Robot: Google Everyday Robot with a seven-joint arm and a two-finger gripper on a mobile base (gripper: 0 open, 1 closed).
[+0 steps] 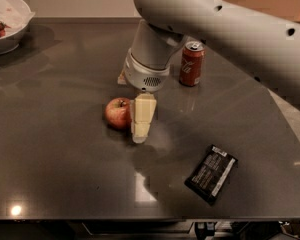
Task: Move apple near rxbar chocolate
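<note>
The red apple [118,113] with yellowish patches sits on the dark table [60,154] near the middle. My gripper [141,121] hangs down from the big grey arm and stands low over the table, right against the apple's right side. The rxbar chocolate [211,173], a flat black wrapped bar with a light strip on one edge, lies at the front right, well apart from the apple and the gripper.
A red soda can [192,63] stands upright behind and to the right of the gripper. A white bowl [7,24] with red food sits at the far left corner. My gripper's other tan finger [121,78] peeks out behind the arm's wrist.
</note>
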